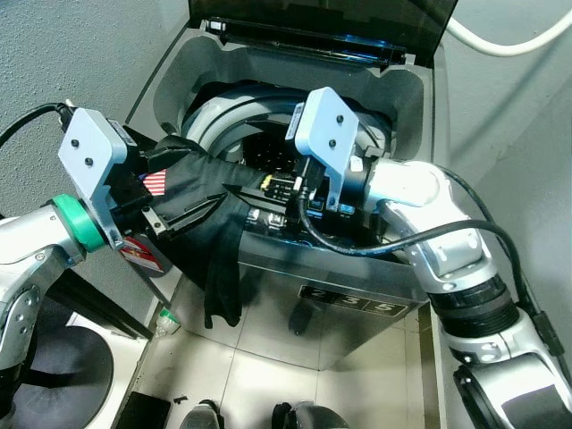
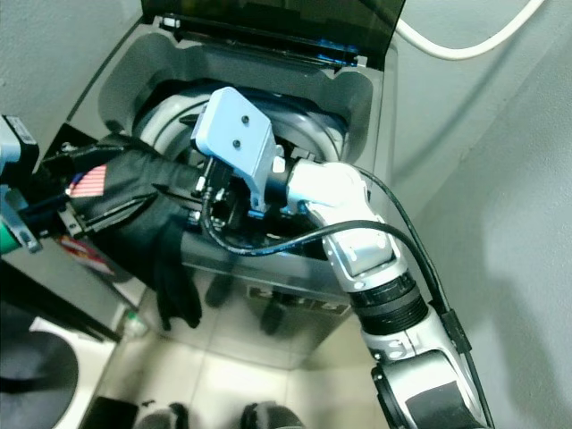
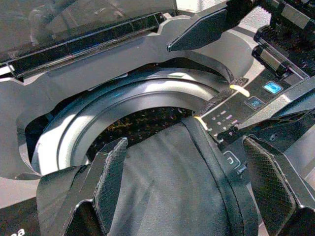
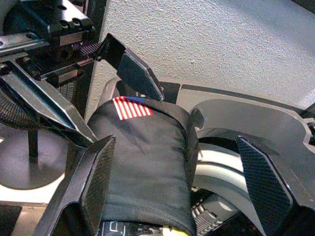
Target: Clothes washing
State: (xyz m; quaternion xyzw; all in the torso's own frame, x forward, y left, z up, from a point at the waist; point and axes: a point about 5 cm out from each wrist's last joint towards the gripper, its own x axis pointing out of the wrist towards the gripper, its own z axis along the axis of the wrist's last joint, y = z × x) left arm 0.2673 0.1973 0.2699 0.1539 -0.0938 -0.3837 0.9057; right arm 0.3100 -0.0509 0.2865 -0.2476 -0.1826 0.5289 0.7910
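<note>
Flag patch (image 4: 131,107) on black garment (image 1: 210,223)

The black garment (image 1: 201,219) is at the left hand's (image 1: 174,214) fingertips. Beneath the right hand (image 1: 299,192), the washer drum's (image 3: 147,123) depths stay dark.

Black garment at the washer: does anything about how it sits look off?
Yes. The black garment lies across the washer's front edge rather than in the drum; one end dangles down the front panel toward the floor. Both grippers, left and right, are at it.
</note>
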